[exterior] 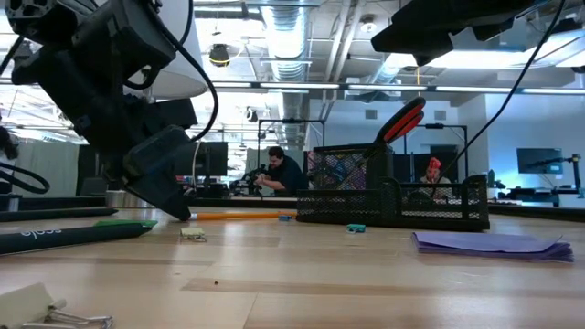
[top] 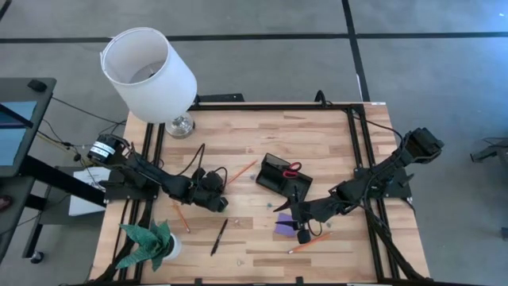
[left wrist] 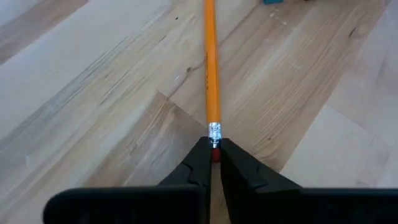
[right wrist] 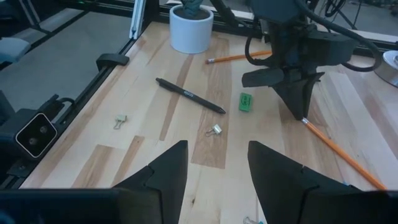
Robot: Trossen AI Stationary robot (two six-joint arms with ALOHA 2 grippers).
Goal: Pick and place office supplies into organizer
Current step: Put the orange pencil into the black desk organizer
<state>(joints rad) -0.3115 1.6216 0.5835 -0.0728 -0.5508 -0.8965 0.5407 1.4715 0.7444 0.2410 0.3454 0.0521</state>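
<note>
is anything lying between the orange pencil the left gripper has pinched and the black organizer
Yes, a small blue binder clip. The left gripper is shut on the eraser end of the thin orange pencil, whose tip points toward the black mesh desk organizer over the wooden table.

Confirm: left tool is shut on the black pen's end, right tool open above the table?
Not the pen. The left tool is shut on the eraser end of an orange pencil, as the left wrist view shows. The right tool is open above the table.

The black organizer (top: 279, 176) sits mid-table with red-handled scissors (top: 293, 168) upright inside. 1 orange pencil (top: 242, 171) lies flat left of it, eraser end pinched; a purple note pad (top: 286, 224), another pencil (top: 309, 243) and a black pen (top: 219, 237) lie nearby.
</note>
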